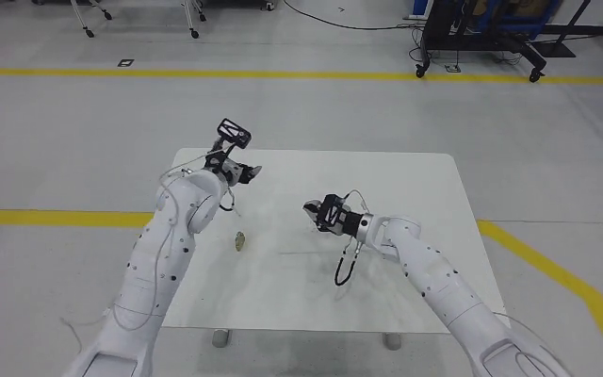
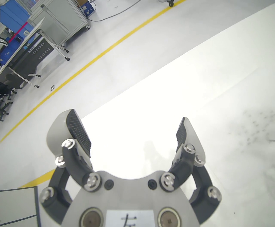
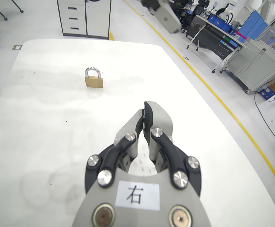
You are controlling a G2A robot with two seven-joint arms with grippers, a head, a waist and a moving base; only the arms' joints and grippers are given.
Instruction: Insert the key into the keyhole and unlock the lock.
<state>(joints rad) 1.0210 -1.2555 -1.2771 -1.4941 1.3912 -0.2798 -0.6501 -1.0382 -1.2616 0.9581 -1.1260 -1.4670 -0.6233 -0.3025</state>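
Note:
A brass padlock (image 3: 94, 77) with a silver shackle stands on the white table (image 3: 53, 120), its shackle shut; from above, the padlock (image 1: 239, 241) sits near the table's left edge. My right gripper (image 3: 143, 107) is shut, its pads pressed together, and hangs over the middle of the table a good way from the padlock. I cannot make out a key between the pads. In the top view the right gripper (image 1: 309, 206) points left. My left gripper (image 2: 129, 117) is open and holds nothing above the table's far left corner, where the top view shows the left gripper (image 1: 252, 173).
The table (image 1: 415, 188) has faint scuff marks on its bare top. A black cable (image 1: 345, 268) loops down from the right forearm over the table. A grey drawer cabinet (image 3: 86, 17) stands on the floor beyond the table's end.

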